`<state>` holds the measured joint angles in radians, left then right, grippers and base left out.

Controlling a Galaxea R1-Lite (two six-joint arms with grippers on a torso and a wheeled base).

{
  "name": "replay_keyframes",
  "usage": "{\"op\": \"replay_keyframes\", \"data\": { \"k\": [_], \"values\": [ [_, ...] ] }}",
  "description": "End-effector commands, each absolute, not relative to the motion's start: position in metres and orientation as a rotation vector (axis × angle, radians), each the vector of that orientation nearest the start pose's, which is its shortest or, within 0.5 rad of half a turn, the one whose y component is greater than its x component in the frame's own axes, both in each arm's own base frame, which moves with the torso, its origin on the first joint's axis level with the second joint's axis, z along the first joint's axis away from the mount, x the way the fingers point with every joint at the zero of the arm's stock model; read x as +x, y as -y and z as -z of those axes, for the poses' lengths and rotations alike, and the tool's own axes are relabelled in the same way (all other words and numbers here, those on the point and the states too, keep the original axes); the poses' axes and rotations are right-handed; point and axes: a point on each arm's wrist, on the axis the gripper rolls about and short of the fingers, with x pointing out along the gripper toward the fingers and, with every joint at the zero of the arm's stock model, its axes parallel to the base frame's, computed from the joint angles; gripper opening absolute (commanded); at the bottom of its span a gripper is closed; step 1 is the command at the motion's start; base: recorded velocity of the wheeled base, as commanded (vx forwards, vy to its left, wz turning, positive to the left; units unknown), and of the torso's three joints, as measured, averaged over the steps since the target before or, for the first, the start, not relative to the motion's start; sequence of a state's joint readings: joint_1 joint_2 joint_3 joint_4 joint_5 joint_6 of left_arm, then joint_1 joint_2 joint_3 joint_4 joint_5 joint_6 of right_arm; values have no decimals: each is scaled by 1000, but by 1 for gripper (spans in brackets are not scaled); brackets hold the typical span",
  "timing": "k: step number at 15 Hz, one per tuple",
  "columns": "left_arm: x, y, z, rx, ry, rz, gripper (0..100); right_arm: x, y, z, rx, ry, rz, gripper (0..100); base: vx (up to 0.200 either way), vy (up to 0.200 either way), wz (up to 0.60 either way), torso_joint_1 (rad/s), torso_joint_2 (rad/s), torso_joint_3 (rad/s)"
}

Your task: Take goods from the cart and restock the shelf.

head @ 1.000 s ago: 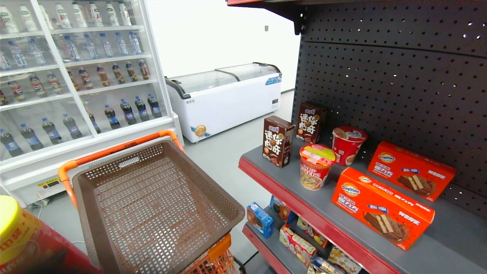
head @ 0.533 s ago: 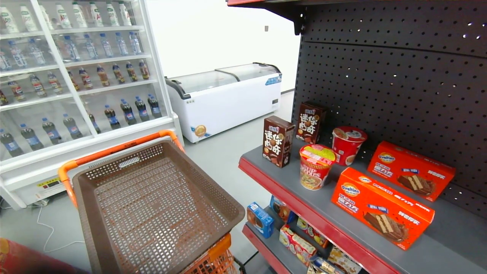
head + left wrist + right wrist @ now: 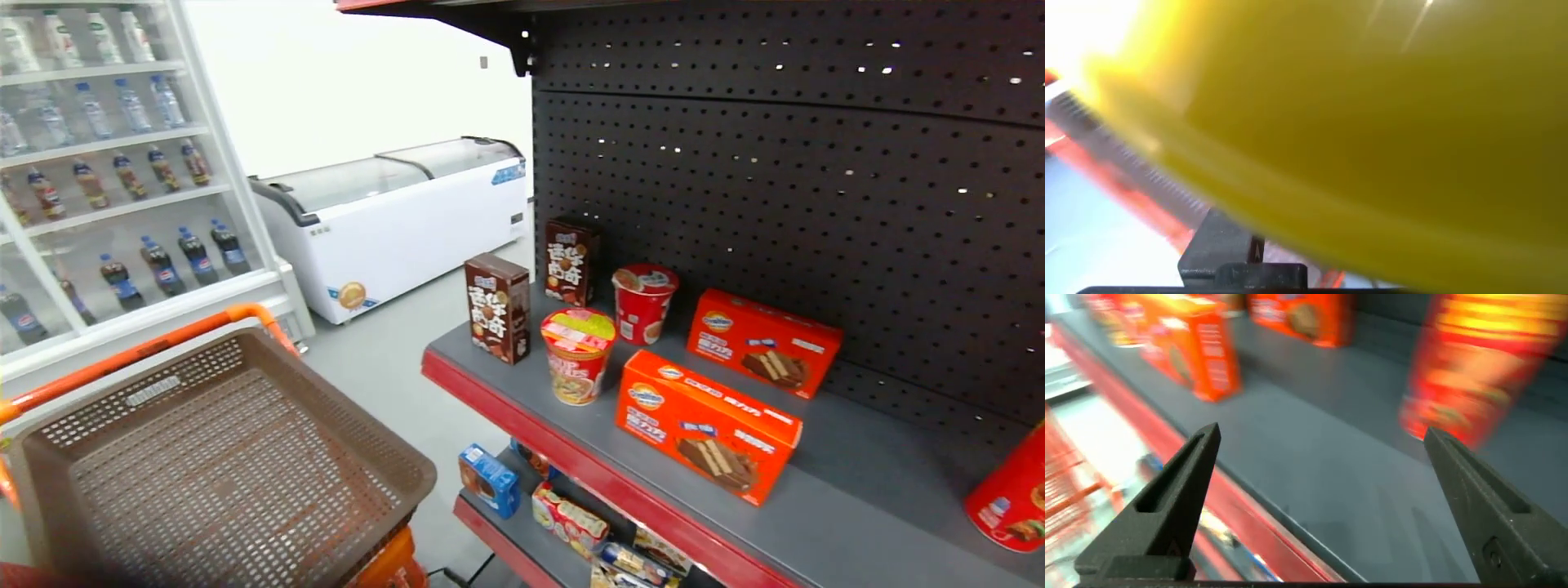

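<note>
The brown cart basket [image 3: 204, 482] with its orange handle [image 3: 122, 355] stands empty at the lower left. On the grey shelf [image 3: 816, 506] are two brown boxes [image 3: 498, 308], two cup noodles [image 3: 578, 355], two orange boxes [image 3: 706, 425] and a red can [image 3: 1008, 498] at the far right. My right gripper [image 3: 1331, 506] hangs open over the shelf [image 3: 1323, 449], holding nothing, with the red can [image 3: 1470, 367] a little ahead of it and apart. My left gripper is shut on a can whose yellow lid [image 3: 1372, 122] presses close to the left wrist camera.
A black pegboard [image 3: 775, 163] backs the shelf. A lower shelf holds small packs [image 3: 490, 482]. A white chest freezer [image 3: 392, 220] and a glass drinks cooler [image 3: 106, 180] stand behind the cart. Bare shelf room lies between the orange boxes and the red can.
The head camera has swung right, so everything shifted left and the red can came into view. The yellow-lidded can sank out of the head view's lower left corner.
</note>
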<state>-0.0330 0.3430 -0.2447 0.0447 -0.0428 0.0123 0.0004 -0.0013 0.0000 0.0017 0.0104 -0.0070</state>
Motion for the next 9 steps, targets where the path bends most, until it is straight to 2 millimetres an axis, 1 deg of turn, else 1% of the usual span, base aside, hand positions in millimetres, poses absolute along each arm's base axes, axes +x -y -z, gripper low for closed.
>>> {"op": "replay_keyframes", "data": {
  "k": [1,9],
  "values": [
    [-1,1,-145,12,-128,79,0,-23,0,-75,-8,-1,-11,100,0,0,-600,-2,7,2],
    [-1,1,-147,7,-126,74,0,-23,0,-75,-8,-1,-11,100,0,0,-600,3,3,3]
  ]
}}
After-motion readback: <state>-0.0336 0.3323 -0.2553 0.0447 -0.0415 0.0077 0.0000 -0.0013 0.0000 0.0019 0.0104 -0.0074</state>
